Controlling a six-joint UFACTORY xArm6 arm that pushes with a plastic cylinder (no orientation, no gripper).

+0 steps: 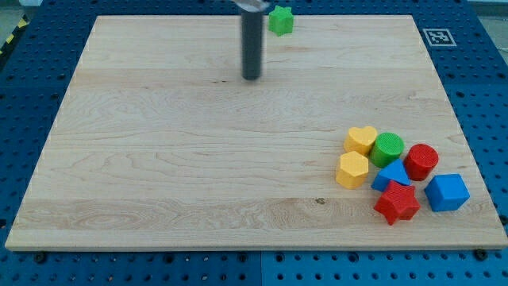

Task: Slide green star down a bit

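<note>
The green star point(280, 20) sits at the view's top edge of the wooden board point(198, 159), just right of centre. My tip point(252, 77) rests on the board below and to the left of the star, a short gap apart and not touching it. The dark rod rises from the tip to the view's top, passing just left of the star.
A cluster of blocks lies at the view's lower right: yellow heart point(362, 139), green cylinder point(388, 148), red cylinder point(421, 161), yellow hexagon point(352, 169), blue triangle point(390, 175), red star point(397, 202), blue cube point(447, 192). A marker tag point(437, 36) sits off the board's top right corner.
</note>
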